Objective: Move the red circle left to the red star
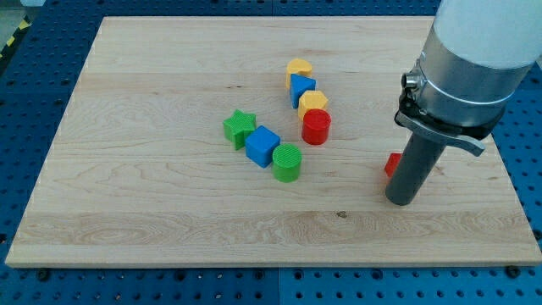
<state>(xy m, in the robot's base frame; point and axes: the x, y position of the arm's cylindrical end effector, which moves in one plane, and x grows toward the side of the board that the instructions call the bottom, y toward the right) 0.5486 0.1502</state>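
The red circle stands near the board's middle, just below a yellow block. The red star is at the view's right, mostly hidden behind the rod; only a small red part shows on the rod's left side. My tip rests on the board right beside the red star, just below and right of its visible part. The tip is well to the right of the red circle.
A yellow heart-like block and a blue triangle lie above the yellow block. A green star, a blue cube and a green circle form a diagonal row left of the red circle. The wooden board sits on a blue perforated table.
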